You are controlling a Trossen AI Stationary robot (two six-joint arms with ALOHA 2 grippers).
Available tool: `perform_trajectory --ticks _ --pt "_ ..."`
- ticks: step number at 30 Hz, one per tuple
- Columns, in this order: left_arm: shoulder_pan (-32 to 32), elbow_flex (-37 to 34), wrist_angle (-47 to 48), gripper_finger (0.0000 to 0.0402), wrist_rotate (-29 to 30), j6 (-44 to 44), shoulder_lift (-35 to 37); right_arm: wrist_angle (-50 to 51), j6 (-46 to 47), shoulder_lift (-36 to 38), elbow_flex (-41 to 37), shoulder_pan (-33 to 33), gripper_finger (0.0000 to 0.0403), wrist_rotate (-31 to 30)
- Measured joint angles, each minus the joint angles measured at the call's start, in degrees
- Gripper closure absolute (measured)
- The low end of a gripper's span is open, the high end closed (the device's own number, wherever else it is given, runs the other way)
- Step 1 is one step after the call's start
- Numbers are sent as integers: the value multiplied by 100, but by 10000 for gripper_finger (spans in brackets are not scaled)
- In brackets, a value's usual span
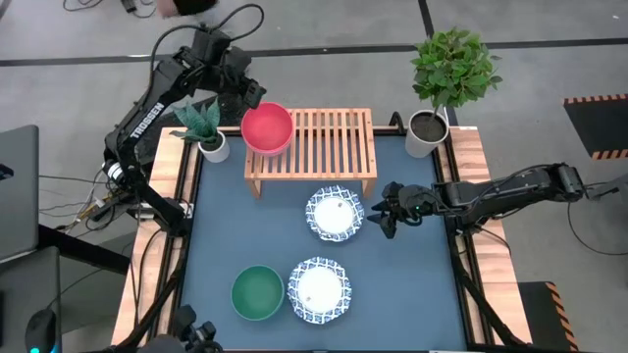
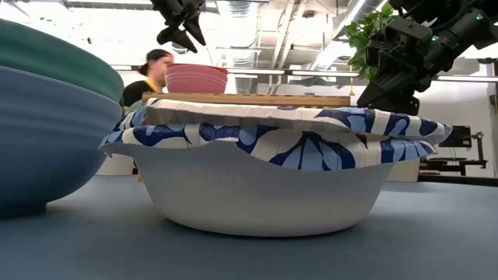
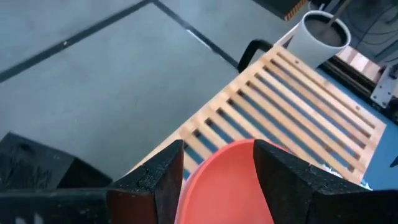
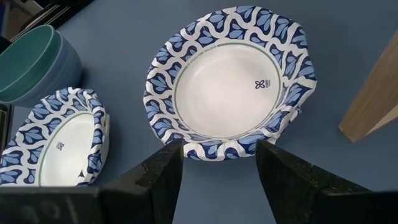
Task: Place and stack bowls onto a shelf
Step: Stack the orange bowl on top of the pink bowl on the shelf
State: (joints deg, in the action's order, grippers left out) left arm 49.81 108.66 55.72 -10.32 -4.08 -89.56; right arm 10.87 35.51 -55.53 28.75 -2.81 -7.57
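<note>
High view: the shelf (image 1: 324,147) lies with its long axis running left to right across the far part of the blue table (image 1: 216,245), its slats running near to far. The pink bowl (image 1: 267,128) sits mouth-up on the shelf's left end, partly overhanging the left edge. The left gripper (image 1: 247,95) hangs just above and behind that bowl; in the left wrist view its two fingers (image 3: 158,180) stand apart on either side of the pink rim, and whether they touch it cannot be told. Bowls rest mouth-up on the table: a patterned bowl (image 1: 335,214) just in front of the shelf, a second patterned bowl (image 1: 318,289) nearer the front edge, and the teal bowl (image 1: 257,292), nested in a blue one, beside that one on its left. The right gripper (image 1: 381,212) sits low, just right of the first patterned bowl, pointing at it; the right wrist view shows its jaws spread wide with the bowl's rim beyond them, holding nothing. In the low view the near patterned bowl fills the middle and hides most of the shelf, the teal bowl is cut off at the left, and a person (image 2: 152,74) stands blurred behind the table. A small plant pot (image 1: 211,142) and a larger one (image 1: 429,132) flank the shelf.
</note>
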Motion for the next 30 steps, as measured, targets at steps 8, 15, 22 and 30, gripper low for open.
perform_trajectory --ticks 8,15,22,30 --pt "-129 -379 -966 223 192 -4 14 8 -2 0 0 1 177 0" --pt "-308 -1293 -1945 223 729 -64 277 118 0 0 0 -7 177 0" --pt "-320 -2463 -3197 223 1093 -337 854 114 0 0 0 -7 177 0" --pt "-545 -3464 -3989 223 1623 -565 1121 111 0 0 0 -7 177 -16"
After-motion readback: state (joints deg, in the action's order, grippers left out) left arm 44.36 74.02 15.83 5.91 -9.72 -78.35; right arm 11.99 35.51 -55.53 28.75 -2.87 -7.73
